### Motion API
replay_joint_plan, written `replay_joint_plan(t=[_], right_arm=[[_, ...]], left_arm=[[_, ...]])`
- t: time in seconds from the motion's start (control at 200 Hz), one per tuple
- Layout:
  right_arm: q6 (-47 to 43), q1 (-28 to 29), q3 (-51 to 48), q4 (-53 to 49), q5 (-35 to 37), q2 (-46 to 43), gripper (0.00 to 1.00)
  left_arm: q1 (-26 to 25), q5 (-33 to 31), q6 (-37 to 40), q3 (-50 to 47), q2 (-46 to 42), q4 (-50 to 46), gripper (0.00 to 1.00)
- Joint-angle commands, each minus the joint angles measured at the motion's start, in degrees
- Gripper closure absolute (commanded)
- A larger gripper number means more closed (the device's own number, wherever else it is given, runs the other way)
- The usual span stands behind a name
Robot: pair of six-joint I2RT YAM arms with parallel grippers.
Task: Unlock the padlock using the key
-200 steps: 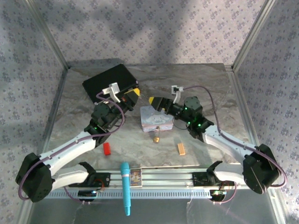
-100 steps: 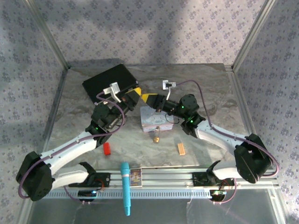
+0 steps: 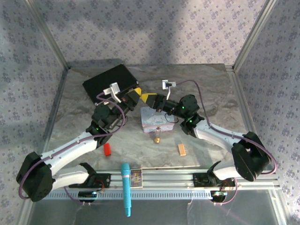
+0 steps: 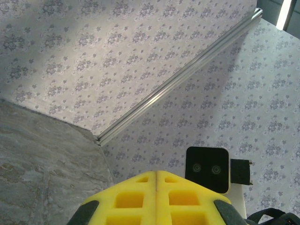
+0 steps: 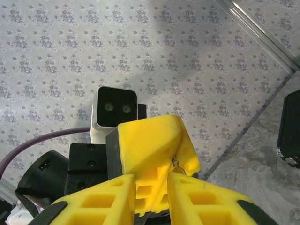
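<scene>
Right wrist: my left gripper [image 5: 186, 160] pinches the key [image 5: 176, 162], right gripper [image 5: 152, 182] gaping around it. A mistimed release could drop it, while the padlock [image 3: 157, 138] sits at six o'clock of the tin box [image 3: 151, 117].

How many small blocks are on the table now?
2: red block left of the padlock, orange-tan block right of it. Others may be hidden.

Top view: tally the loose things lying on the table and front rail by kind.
Blocks: 2, red block, tan block
Boxes: 2, black case, pastel tin
Padlock: 1
Microphone: 1
Picture card: 1
Total: 7
</scene>
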Motion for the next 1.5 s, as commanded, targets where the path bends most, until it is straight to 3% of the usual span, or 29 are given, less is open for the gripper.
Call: replay_joint_plan(t=[0.0,0.21,0.595,0.795,0.94,1.434,1.494], right_arm=[[-0.8,-1.3,-0.6,-0.7,1.5,-1.8,0.72],[-1.9,-1.4,-0.9,-4.5,2.5,-2.5,0.71],[-0.3,-0.7,2.2,0.6,-1.0,1.6,0.7],[0.9,-0.6,2.4,3.2,-1.2,3.1,0.78],[1.2,-0.4,1.6,3.6,-0.6,3.2,1.0],[0.4,-2.1,-3.4,-1.5,-0.1,-1.5,1.0],[-0.2,-2.3,-3.7,-3.5,-0.7,-2.3,1.0]], left_arm=[[-0.8,1.3,-0.5,0.4,-0.5,3.2,1.0],[-0.8,0.4,0.0,0.6,-0.7,2.5,1.0],[-0.8,1.5,-2.5,0.6,1.4,4.7,1.0],[-0.8,1.5,-2.3,0.5,1.0,4.3,1.0],[-0.8,0.8,-2.3,0.1,0.7,4.0,1.0],[0.2,-2.8,-4.3,-1.3,-1.1,-0.9,1.0],[0.4,-2.9,-4.7,-1.4,-1.4,-1.4,0.89]])
